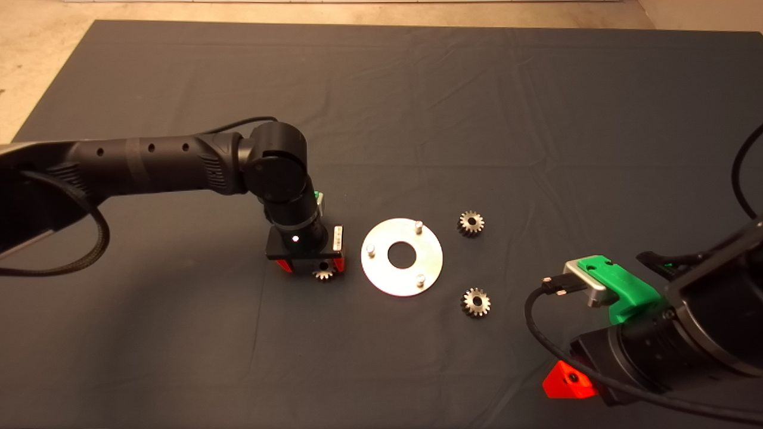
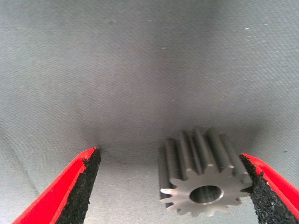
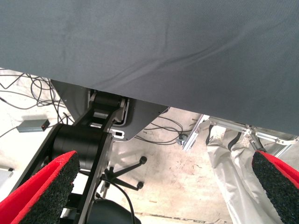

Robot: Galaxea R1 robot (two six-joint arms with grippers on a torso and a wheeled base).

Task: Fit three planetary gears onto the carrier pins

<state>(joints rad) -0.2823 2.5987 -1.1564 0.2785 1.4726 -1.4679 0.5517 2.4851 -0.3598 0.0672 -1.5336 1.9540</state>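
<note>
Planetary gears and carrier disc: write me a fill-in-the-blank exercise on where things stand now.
1. The number of planetary gears already on the carrier pins is ____.
2. The left end effector straddles a gear with its fingers ____.
3. The gears lying free beside the disc, on the right arm's side, number ____.
4. The right end effector waits at the mat's lower ____ edge.

Missing words: zero; open; two; right
</note>
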